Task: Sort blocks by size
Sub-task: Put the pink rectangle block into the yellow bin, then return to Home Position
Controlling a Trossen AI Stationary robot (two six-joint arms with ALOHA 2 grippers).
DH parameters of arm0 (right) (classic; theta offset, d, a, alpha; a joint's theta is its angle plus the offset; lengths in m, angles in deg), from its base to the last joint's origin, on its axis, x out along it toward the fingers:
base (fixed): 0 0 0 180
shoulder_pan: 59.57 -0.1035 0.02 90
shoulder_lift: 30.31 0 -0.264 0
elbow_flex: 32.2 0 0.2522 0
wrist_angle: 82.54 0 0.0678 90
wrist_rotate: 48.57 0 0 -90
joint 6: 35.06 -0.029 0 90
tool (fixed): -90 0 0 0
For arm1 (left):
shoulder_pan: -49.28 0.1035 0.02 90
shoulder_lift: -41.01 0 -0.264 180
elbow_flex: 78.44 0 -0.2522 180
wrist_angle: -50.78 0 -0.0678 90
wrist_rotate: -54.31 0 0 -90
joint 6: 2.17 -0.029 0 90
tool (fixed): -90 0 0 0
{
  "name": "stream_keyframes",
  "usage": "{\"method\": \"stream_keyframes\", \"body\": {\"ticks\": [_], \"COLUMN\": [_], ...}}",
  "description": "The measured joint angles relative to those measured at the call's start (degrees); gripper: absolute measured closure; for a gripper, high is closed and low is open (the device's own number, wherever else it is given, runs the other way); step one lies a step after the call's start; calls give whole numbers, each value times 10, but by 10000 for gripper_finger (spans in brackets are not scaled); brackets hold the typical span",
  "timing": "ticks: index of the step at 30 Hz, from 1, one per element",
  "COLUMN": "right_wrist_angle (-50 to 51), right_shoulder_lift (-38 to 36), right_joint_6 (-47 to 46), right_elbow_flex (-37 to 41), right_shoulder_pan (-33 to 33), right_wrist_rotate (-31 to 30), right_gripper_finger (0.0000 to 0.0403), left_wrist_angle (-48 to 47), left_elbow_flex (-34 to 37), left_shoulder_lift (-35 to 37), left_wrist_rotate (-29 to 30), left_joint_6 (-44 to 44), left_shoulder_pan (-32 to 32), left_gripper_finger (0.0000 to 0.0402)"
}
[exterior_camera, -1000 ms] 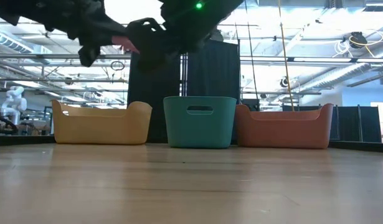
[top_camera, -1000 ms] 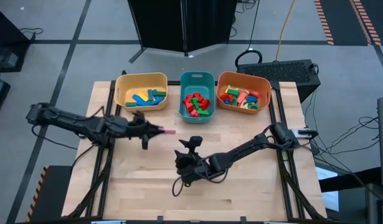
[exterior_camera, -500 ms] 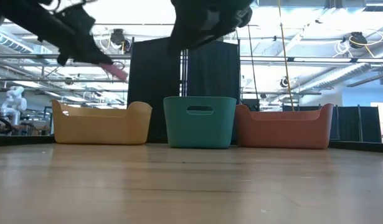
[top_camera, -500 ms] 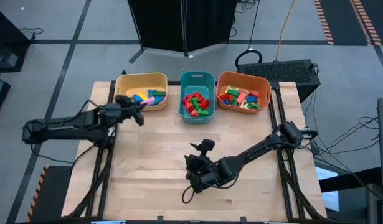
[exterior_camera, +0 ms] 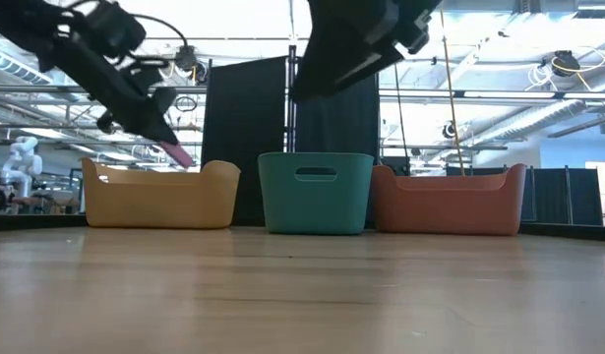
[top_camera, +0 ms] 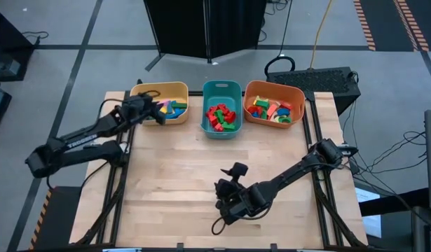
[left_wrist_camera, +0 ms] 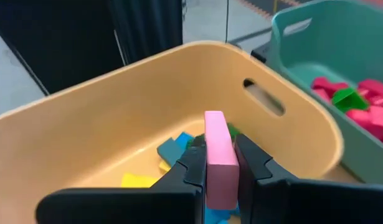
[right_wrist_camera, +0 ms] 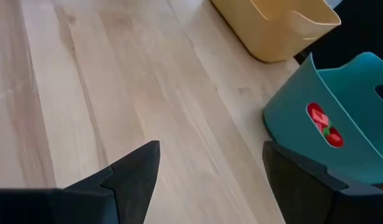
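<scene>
Lower centre of the high view: the right hand (top_camera: 229, 201) is parked above bare bench (top_camera: 166, 189), fingers spread wide with nothing between them (wrist view confirms), and has drifted further toward the near edge over the last second.

Upper left of the high view: the left hand (top_camera: 156, 112) is clamped on a pink block (left_wrist_camera: 218, 157), held upright between the fingers. A second ago this block was carried over open bench; it is now poised over the yellow bin (top_camera: 139, 94), above the long blue and green bars already inside.

Upper centre and right: the teal bin (top_camera: 221, 87) and orange bin (top_camera: 271, 87) are seen holding the other sorted blocks (top_camera: 221, 117).

No loose blocks are seen on the bench, so this pink one is judged the last; only its release remains.
</scene>
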Motion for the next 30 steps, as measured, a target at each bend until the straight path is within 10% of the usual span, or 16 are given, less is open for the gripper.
{"method": "stream_keyframes", "body": {"ticks": [14, 30], "right_wrist_angle": [60, 296], "right_shoulder_lift": [-70, -206], "right_joint_6": [-37, -169], "right_elbow_flex": [0, 1], "right_shoulder_pan": [-30, -57], "right_wrist_rotate": [-58, -138], "right_gripper_finger": [133, 190], "left_wrist_angle": [34, -31], "left_elbow_flex": [0, -67], "left_shoulder_lift": [-98, 132], "left_wrist_rotate": [-38, -283], "left_joint_6": [8, -13], "left_shoulder_pan": [58, 0], "left_gripper_finger": [294, 277]}}
